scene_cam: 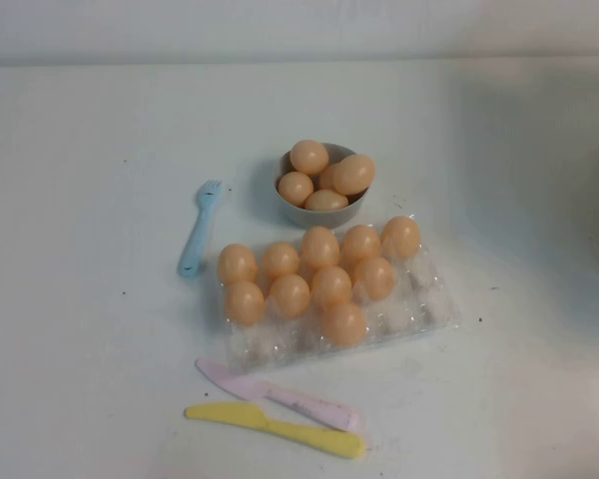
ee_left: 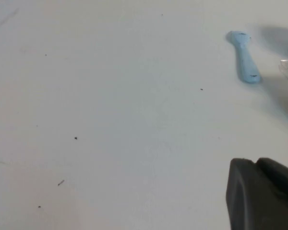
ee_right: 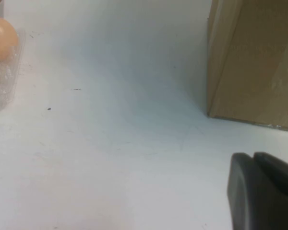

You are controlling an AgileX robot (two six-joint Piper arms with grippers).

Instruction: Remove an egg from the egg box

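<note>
High view: egg box [scene_cam: 419, 304] lies at frame centre on the white table [scene_cam: 80, 349], ten eggs seated in its cups; the egg [scene_cam: 344, 323] at the lower middle of the tray is one of them. Grey bowl [scene_cam: 319, 212] just above the tray holds five more eggs. Blue fork [scene_cam: 199, 228] left of the tray; pink knife [scene_cam: 280, 395] and yellow knife [scene_cam: 276, 429] below it. No arm appears in this view.

Left wrist view: left gripper [ee_left: 261, 194] is at lower right, over bare table, fork handle at upper right. Finger state: closed.

Right wrist view shows a cardboard box [ee_right: 254, 62] at upper right; right gripper [ee_right: 261, 191] is at lower right, tray edge at upper left. Finger state: closed.
</note>
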